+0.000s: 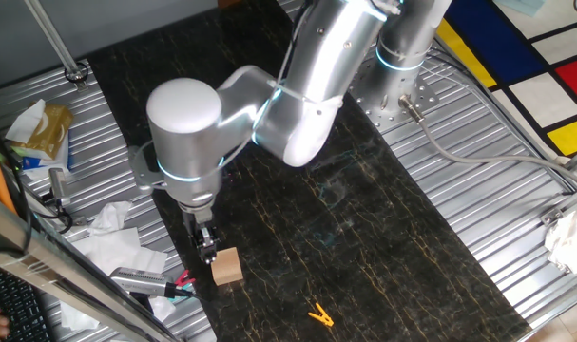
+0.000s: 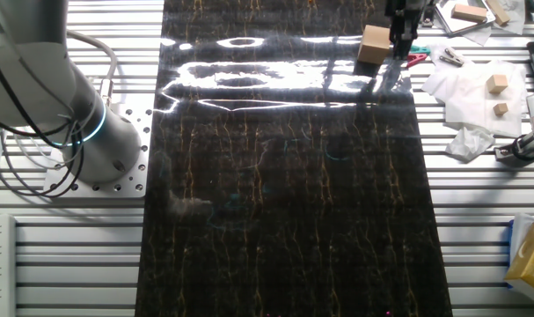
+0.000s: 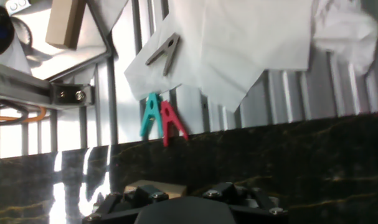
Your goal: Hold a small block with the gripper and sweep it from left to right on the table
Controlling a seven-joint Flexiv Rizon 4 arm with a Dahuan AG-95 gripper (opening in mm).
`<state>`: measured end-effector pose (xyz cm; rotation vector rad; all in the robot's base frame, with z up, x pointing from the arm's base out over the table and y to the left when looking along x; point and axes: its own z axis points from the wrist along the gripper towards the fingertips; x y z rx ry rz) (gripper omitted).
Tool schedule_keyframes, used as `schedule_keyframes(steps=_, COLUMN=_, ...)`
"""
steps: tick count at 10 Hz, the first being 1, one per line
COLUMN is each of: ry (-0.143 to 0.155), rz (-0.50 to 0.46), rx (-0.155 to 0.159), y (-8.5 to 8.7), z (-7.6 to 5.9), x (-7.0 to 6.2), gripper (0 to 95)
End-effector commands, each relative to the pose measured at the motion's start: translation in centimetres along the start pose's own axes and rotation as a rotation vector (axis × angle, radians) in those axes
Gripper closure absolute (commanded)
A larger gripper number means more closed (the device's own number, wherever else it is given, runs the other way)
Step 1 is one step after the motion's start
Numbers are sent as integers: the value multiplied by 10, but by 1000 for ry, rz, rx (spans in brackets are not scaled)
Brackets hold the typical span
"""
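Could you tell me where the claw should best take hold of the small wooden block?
Grip the small block from above, across two opposite flat side faces. It sits flat on the table, its top uncovered; the claw is right beside it.

A matt, pale wooden small block (image 1: 227, 267) is sitting on the glossy, marble-patterned table (image 1: 383, 237). Ribbed silver metal (image 1: 502, 171) is bordering it.

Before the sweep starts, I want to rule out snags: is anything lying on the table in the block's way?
Only one thing shows: a yellow clip lies on the table not far from the small block, which sits right beside the gripper. Whether the sweep line crosses it is unclear. The rest of the marble looks bare.
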<state>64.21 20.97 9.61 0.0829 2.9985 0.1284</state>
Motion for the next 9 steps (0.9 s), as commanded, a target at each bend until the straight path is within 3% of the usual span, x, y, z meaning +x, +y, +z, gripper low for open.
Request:
schedule_keyframes(steps=1, ry=2, rz=-22, rx=46, y=-3, z=-2, x=-1, gripper=950)
schedule_keyframes(steps=9, ry=40, rz=-45, rx=46, y=-17, z=-7, x=-6, gripper=950)
